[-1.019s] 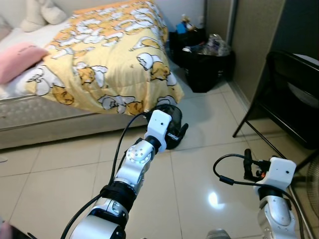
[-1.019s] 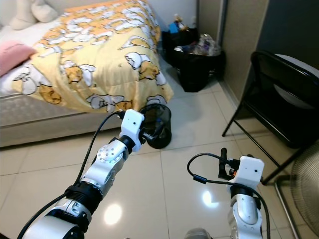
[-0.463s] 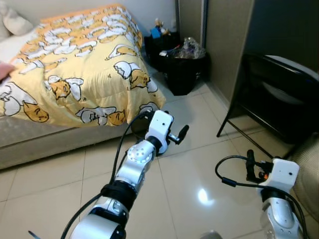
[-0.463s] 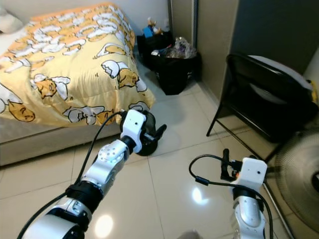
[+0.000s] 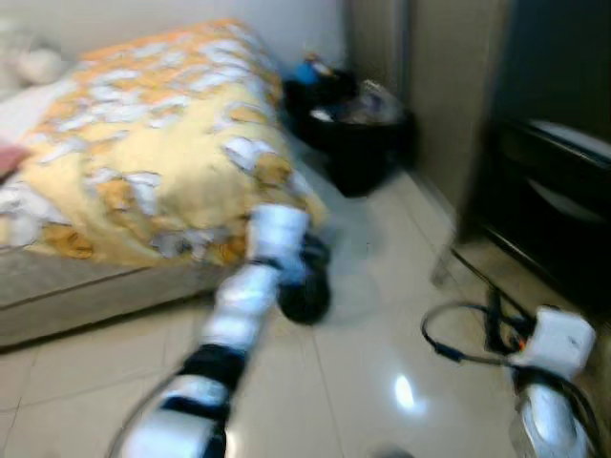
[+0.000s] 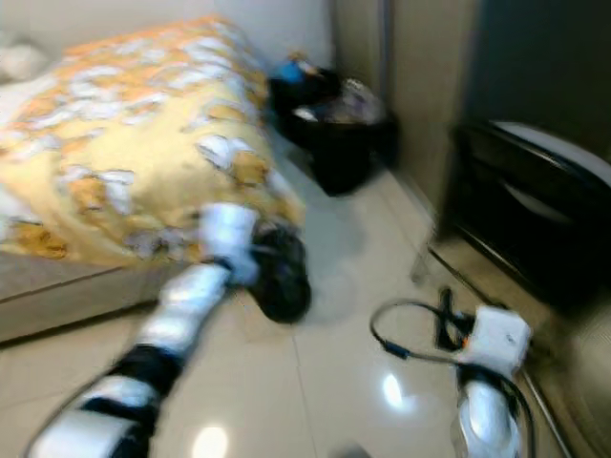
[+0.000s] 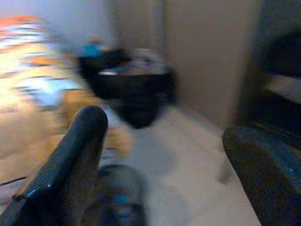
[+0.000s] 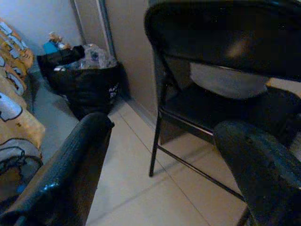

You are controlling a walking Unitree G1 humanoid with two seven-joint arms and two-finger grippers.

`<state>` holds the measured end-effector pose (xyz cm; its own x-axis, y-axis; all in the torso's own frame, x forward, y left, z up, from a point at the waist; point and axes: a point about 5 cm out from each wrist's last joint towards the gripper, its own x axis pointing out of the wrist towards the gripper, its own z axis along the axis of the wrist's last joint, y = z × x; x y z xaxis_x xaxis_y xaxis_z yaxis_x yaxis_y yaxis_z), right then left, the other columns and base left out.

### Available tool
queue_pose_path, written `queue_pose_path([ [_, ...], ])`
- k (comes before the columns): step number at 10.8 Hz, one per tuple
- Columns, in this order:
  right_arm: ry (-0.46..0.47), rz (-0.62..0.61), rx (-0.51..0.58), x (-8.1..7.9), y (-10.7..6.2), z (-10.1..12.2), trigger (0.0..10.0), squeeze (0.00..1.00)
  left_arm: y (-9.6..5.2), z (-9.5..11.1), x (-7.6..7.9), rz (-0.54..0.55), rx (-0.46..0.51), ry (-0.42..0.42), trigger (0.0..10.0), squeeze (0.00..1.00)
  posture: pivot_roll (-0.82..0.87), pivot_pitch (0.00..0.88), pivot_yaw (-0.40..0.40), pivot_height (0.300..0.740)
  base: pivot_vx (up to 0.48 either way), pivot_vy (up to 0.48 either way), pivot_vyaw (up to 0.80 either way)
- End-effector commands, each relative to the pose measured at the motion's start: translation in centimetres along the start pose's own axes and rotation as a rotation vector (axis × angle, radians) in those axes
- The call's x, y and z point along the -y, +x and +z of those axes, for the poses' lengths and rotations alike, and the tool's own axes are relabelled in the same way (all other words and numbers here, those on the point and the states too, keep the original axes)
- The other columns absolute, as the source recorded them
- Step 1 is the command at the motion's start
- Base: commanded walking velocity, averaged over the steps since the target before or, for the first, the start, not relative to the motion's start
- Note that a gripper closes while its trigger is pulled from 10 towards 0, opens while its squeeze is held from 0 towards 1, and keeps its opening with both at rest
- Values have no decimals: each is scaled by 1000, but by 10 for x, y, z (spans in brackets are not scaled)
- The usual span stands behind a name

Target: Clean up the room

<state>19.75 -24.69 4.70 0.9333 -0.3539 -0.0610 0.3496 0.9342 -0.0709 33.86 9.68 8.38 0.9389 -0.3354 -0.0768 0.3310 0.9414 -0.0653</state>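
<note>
My head views are smeared with blur, so I am reading shapes more than detail. The biggest thing I have is the bed [image 5: 143, 181], covered by a yellow quilt with white and orange cartoon figures, and I will place everything else from it. The pale tiled floor [image 5: 382, 286] runs along the bed's near side and past its foot. Across that floor from the bed stands a black folding chair [image 8: 221, 61] against a dark wall, with something pale resting on its seat. Beyond the foot corner of the bed, by the far wall, sits a black trash bag [image 8: 87, 84], stuffed full and open at the top, with a blue item just behind it. My left arm reaches out toward the bed's near foot corner, and a dark rounded object [image 5: 304, 286] lies on the floor there, just beside the hanging quilt edge; I cannot tell what it is. The left gripper [image 7: 164, 160] has its jaws spread wide apart with nothing between them. The right gripper [image 8: 160, 174] is held low, well away from the bed on the chair side, jaws likewise wide apart and empty.
</note>
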Motion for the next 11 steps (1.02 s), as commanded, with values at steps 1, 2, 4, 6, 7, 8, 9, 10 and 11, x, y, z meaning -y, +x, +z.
queue_pose_path([
  [1,38,-24,15,-4,1,2,10000,0,-6,-4,-15,87,-5,-16,10000,0,-340,0,203,730,390,277,0],
  [2,63,-49,10,0,5,2,10000,0,-6,-5,-19,131,-11,-35,10000,0,-336,0,202,730,390,277,0],
  [4,64,-51,16,-1,11,5,10000,0,-6,-8,-21,130,-40,-44,10000,0,-330,0,202,730,384,287,0],
  [6,67,-57,20,1,12,5,10000,0,-7,-11,-21,126,-46,-56,10000,0,-328,0,202,730,377,296,0],
  [7,64,-55,13,1,11,4,10000,0,-8,-14,-19,110,-57,-53,10000,0,-328,0,199,730,371,304,0],
  [8,61,-53,10,2,12,3,10000,0,-9,-17,-14,66,-69,-29,10000,0,-327,0,199,730,371,304,0],
  [9,55,-44,10,2,15,4,10000,0,-13,-23,1,-71,-78,30,10000,0,-323,0,200,730,0,0,0],
  [10,55,-38,9,1,18,4,10000,0,-19,-30,9,-148,-94,71,10000,0,-309,0,197,730,0,0,0],
  [11,57,-26,7,-2,21,4,10000,0,-22,-28,11,-180,-57,57,10000,0,-302,0,193,730,0,0,0],
])
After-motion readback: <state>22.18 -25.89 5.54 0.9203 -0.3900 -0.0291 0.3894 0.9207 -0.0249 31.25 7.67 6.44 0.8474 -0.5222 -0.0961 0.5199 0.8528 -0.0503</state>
